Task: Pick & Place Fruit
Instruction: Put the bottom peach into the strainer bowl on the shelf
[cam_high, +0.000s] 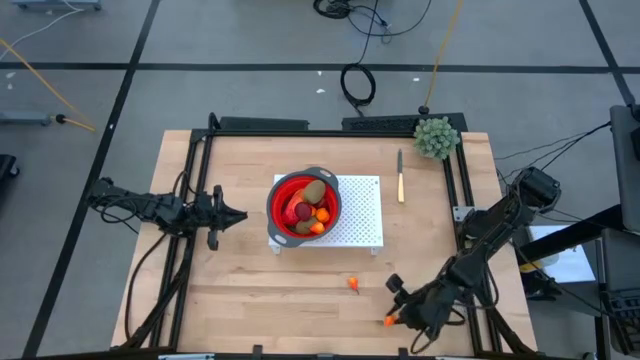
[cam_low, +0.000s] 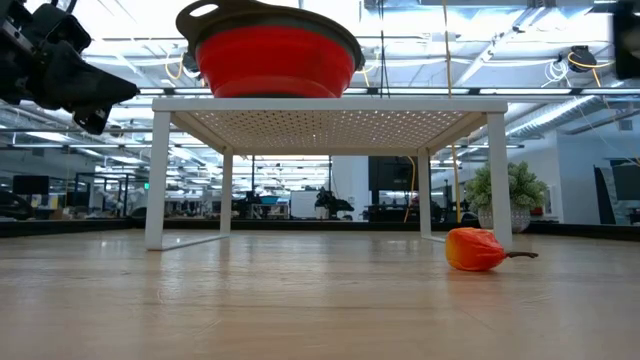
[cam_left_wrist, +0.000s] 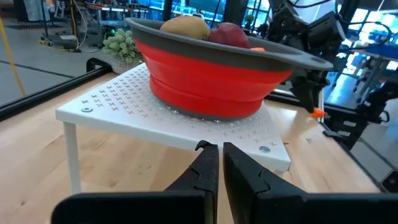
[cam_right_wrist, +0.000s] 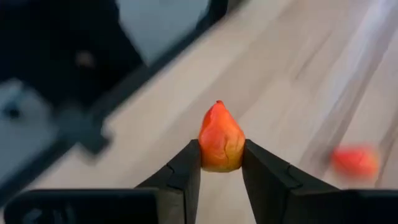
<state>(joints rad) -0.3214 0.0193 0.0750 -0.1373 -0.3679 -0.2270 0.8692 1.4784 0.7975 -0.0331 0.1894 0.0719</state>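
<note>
A red bowl (cam_high: 303, 205) with a grey rim stands on a white perforated rack (cam_high: 360, 215) at mid-table. It holds fruit: a brown oval (cam_high: 314, 191), a dark red ball (cam_high: 301, 211) and orange bits (cam_high: 319, 222). One orange-red piece (cam_high: 353, 284) lies on the wood near the rack's front and shows in the low view (cam_low: 478, 249). Near the table's near right corner my right gripper (cam_high: 392, 319) is shut on a small orange fruit piece (cam_right_wrist: 221, 140). My left gripper (cam_high: 243, 215) waits shut, left of the rack, pointing level at the bowl (cam_left_wrist: 211, 74). My right gripper pinches the orange fruit piece by its two sides (cam_right_wrist: 205, 152) between its two fingers, with the piece's pointed end sticking out past the fingertips (cam_right_wrist: 193, 155). The fingers slant down from the table's far right. The piece is lifted clear of the table.
A green bushy ball (cam_high: 437, 137) sits at the far right corner, and a slim wooden-handled knife (cam_high: 400, 177) lies right of the rack. A black frame (cam_high: 200, 150) borders the table. Bare wood lies between the rack and the near edge.
</note>
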